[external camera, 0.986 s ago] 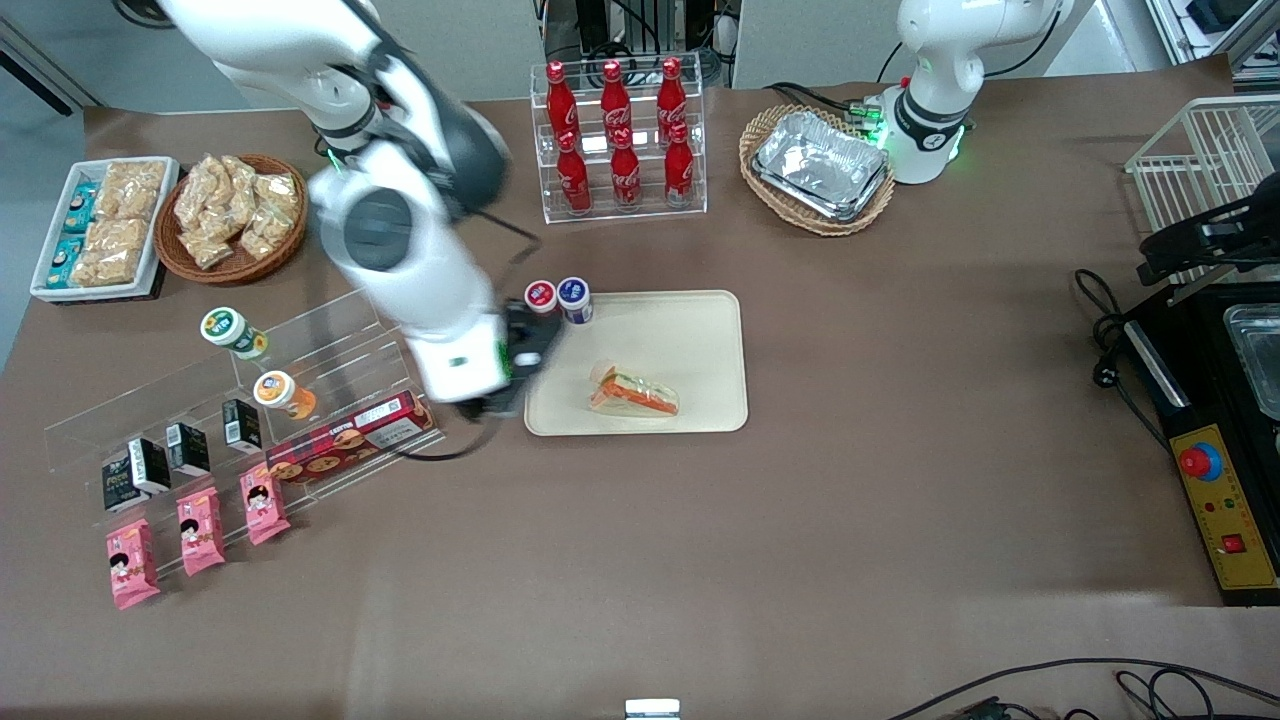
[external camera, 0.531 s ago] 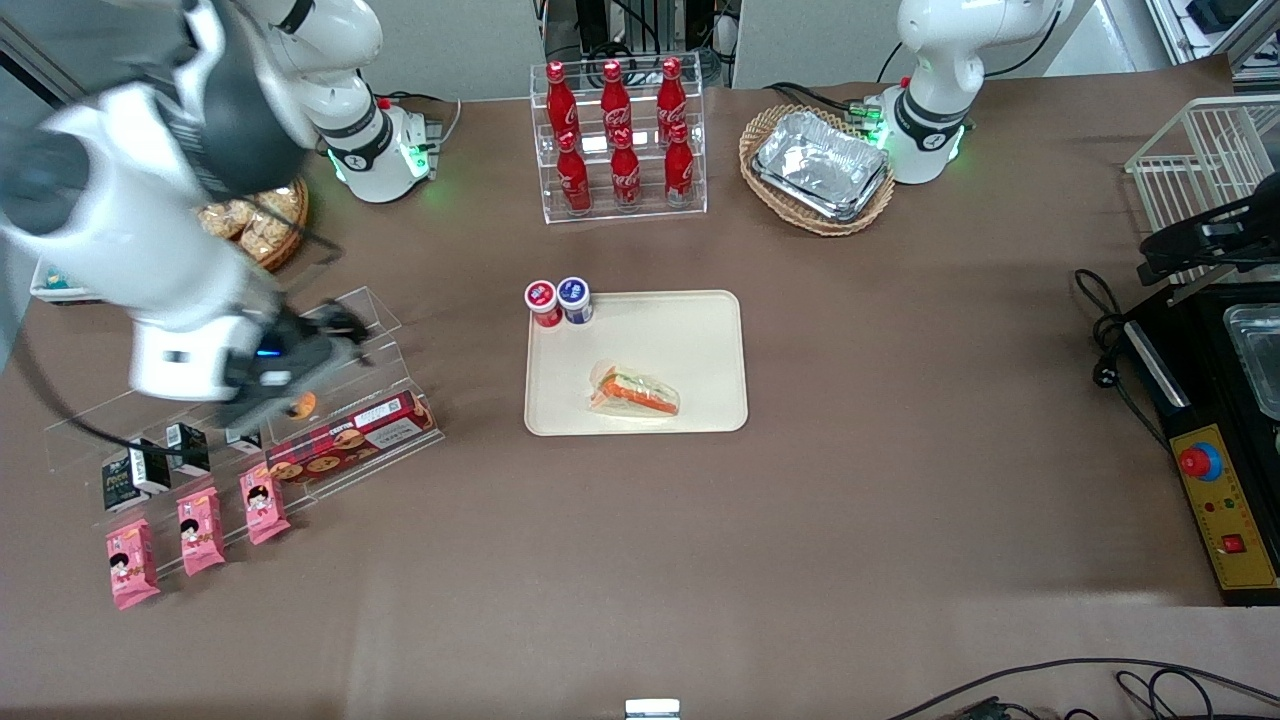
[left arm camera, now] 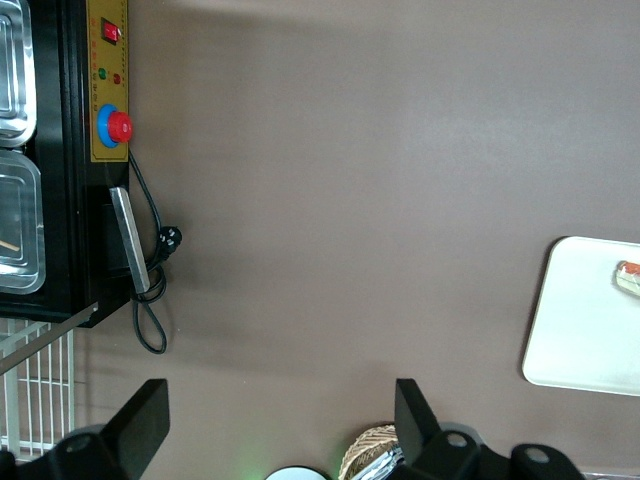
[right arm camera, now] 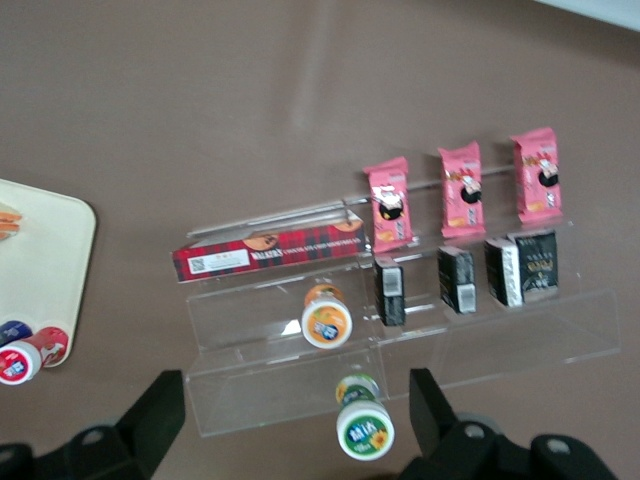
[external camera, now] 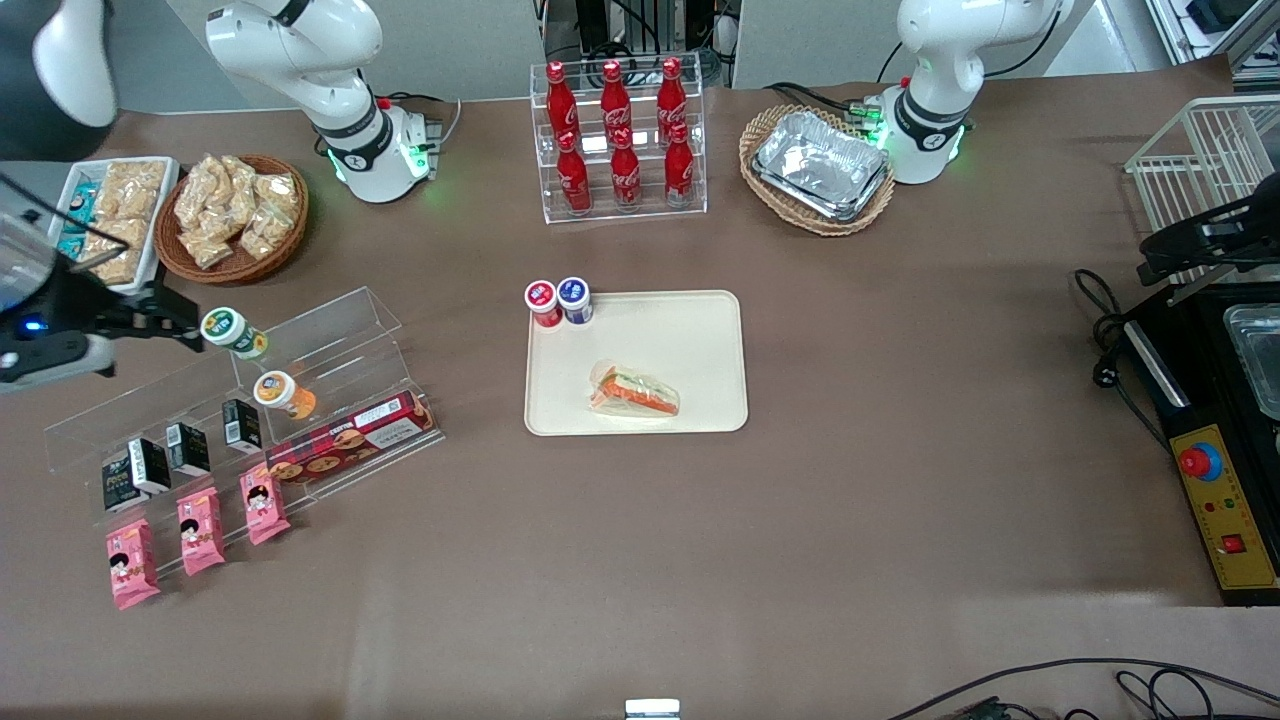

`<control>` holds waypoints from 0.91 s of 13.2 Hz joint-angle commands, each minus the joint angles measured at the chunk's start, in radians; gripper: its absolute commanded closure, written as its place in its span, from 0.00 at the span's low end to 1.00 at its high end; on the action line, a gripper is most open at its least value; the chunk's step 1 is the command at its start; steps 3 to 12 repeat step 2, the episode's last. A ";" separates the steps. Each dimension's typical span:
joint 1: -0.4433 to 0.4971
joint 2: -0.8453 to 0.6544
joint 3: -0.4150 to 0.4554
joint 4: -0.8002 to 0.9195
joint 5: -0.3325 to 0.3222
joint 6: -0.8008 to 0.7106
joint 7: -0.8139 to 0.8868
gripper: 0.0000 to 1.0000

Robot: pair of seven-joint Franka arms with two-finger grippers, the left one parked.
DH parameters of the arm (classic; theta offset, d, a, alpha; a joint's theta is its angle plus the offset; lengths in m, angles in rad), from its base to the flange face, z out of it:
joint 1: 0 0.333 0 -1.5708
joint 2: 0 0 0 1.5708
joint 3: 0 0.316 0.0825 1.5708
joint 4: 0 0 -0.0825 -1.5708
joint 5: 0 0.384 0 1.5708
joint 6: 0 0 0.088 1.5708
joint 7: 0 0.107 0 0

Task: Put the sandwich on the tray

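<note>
The sandwich (external camera: 634, 392), a clear-wrapped wedge with an orange-red filling edge, lies on the cream-beige tray (external camera: 700, 330), in the half nearer the front camera. My right gripper (external camera: 176, 318) is open and empty. It hangs high over the clear acrylic rack (external camera: 300, 350), far from the tray toward the working arm's end of the table. In the right wrist view its fingers (right arm camera: 160, 412) stand wide apart above the rack, with only a tray corner (right arm camera: 50, 260) and a sliver of the sandwich (right arm camera: 8, 220) showing. The left wrist view shows the tray (left arm camera: 590, 330) and the sandwich's edge (left arm camera: 628, 278).
Red and blue capped cups (external camera: 558, 300) stand at the tray's corner. The rack holds a green-capped cup (external camera: 232, 332), an orange-capped cup (external camera: 280, 393), a biscuit box (external camera: 350, 440), black boxes and pink packets (external camera: 200, 530). Cola bottles (external camera: 618, 140), snack baskets and foil trays (external camera: 820, 165) stand farther back.
My right arm has swung away from the tray toward the working arm's end and risen over the rack. The sandwich stays still on the tray.
</note>
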 commanded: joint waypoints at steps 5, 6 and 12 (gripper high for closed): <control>0.005 -0.019 -0.069 0.053 0.028 -0.100 0.025 0.00; 0.005 -0.019 -0.069 0.053 0.028 -0.100 0.025 0.00; 0.005 -0.019 -0.069 0.053 0.028 -0.100 0.025 0.00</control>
